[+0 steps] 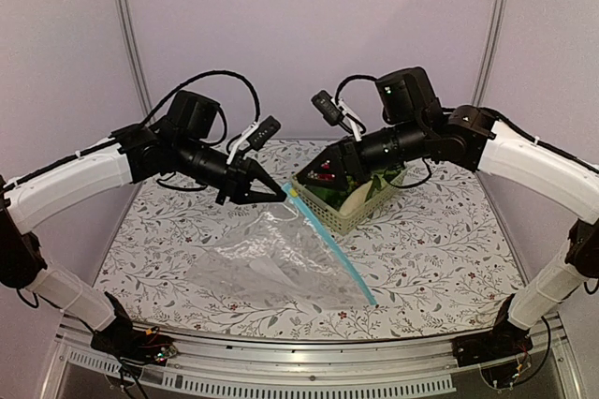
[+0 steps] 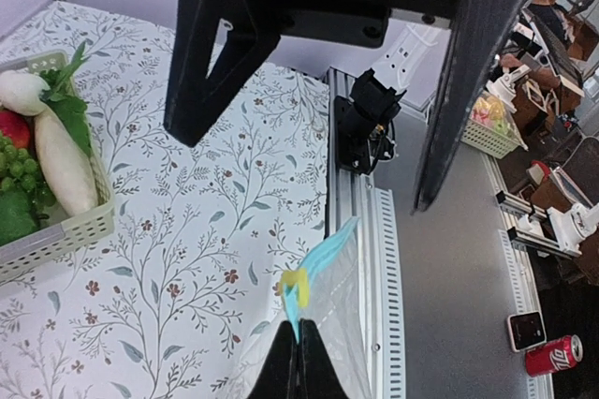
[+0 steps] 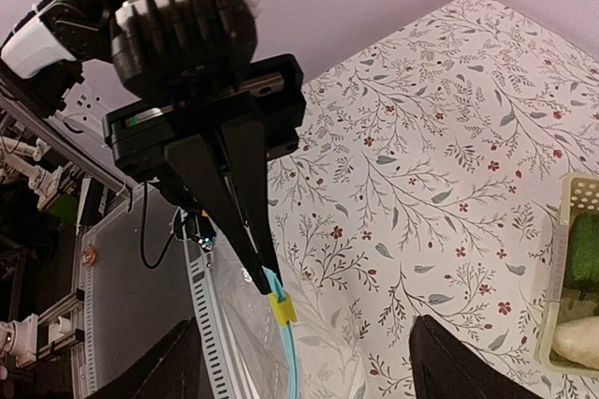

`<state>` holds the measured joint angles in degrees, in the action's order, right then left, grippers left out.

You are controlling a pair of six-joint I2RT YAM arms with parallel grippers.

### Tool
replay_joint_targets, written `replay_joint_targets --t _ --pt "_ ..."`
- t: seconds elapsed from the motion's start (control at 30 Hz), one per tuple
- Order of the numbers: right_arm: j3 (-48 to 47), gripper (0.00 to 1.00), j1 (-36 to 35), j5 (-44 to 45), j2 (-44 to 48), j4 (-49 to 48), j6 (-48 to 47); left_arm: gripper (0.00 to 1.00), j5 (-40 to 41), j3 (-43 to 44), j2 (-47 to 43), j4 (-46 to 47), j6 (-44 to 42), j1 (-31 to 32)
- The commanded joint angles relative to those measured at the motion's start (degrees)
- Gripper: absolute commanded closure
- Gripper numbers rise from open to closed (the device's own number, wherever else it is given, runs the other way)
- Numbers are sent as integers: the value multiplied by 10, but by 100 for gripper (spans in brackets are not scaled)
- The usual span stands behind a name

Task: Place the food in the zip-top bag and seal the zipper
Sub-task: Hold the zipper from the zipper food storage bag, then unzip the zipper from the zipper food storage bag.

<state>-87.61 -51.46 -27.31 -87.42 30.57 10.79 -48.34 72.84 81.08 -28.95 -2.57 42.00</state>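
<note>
The flowered counter (image 1: 449,249) carries two things. The see-through zip-top bag (image 1: 271,268) lies slack across the middle. The pale green basket (image 1: 351,221) stands just beyond it, to the far right.

The left gripper (image 1: 277,195) reaches in from the left with its jaws closed on the far end of the bag's edge, lifting that corner off the counter. The right gripper (image 1: 328,174) hangs over the near-left rim of the basket. Its jaws are spread wide with nothing between them.

The zipper (image 1: 332,249) runs as a straight light-blue line from the held far-left end down to the near right. Its long axis therefore passes just in front of the basket. Whether the mouth along that strip is parted or pressed shut cannot be told.

All the food (image 2: 28,165) sits in the basket and none shows in the bag. The long white radish (image 2: 61,160) lies along the basket's wall with green and red pieces beside it.

My reading is that the next move turns on this: the open right jaws face the yellow slider, to close on the strip there. The right arm is clearly the free one to do this, while the left holds the strip.

A small yellow slider (image 3: 282,308) sits on the strip right at the left jaws' tips.
</note>
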Motion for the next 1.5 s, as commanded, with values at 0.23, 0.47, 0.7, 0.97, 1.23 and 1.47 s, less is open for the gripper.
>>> replay_joint_targets --t 0.23,0.47,0.7,0.97,1.23,1.47 --pt "8 34 2 -117 -45 -60 32 100 2 -19 -29 29 3 1" --pt "11 45 2 -137 -52 -59 30 100 0 -21 -27 37 10 -1" --pt "11 60 2 -150 -58 -58 26 100 1 -24 -25 46 16 -3" --pt "15 78 3 -143 -55 -58 22 100 1 -23 -21 48 18 -6" --pt "20 93 2 -134 -52 -61 18 100 5 -24 -22 47 20 -6" --pt "24 100 2 -114 -45 -62 15 100 16 -22 -26 46 23 -10"
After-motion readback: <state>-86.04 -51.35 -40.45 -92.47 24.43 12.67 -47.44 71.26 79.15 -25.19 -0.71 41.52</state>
